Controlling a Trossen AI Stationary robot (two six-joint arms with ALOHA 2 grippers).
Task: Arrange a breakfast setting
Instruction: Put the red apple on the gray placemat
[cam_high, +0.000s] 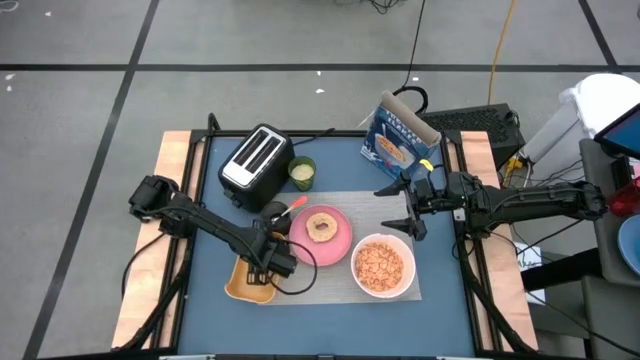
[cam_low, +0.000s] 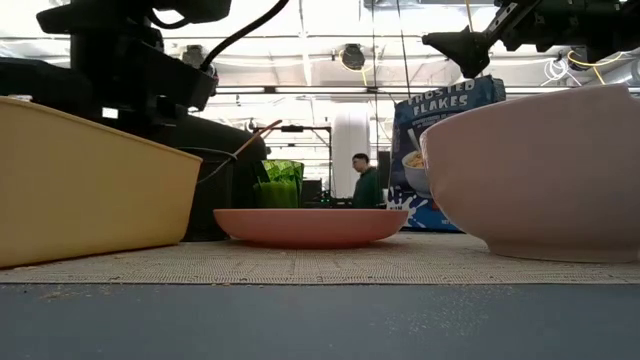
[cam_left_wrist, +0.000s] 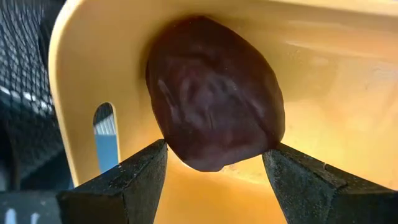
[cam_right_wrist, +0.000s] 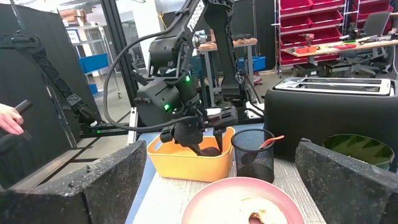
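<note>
- Left gripper (cam_left_wrist: 214, 177) down inside the yellow rectangular plastic tray (cam_high: 249, 283), fingers (cam_left_wrist: 124, 186) clenched on either side of the small dark-red fruit (cam_left_wrist: 214, 102); fruit sits between the fingertips, touching both, tray wall right behind it.
- Right wrist view shows the same: left gripper (cam_right_wrist: 199, 146) in the tray (cam_right_wrist: 186, 163), dark fruit (cam_right_wrist: 210, 150) at its tip.
- Right gripper (cam_high: 405, 205) released, fingers spread wide, holding nothing, hovering above the mat's far right corner, blue cereal box (cam_high: 400, 135) behind it.
- Grey rectangular woven mat (cam_high: 330, 290) lies under and ahead of the left gripper.
- Round pink plate (cam_high: 335, 245) on the mat just beside the left gripper, toasted bagel (cam_high: 321, 226) on it.
- Round white bowl (cam_high: 382, 266) with tan cereal (cam_high: 380, 265) on the mat, near side of the right gripper, touching or nearly touching the plate.
- Black mesh cup (cam_right_wrist: 252, 155) between tray and black-and-silver toaster (cam_high: 256, 160), orange-tipped handle sticking out of it.
- Green cup (cam_high: 301, 173) next to the toaster.
- Low view: person (cam_low: 366, 182) far back in the room.
</note>
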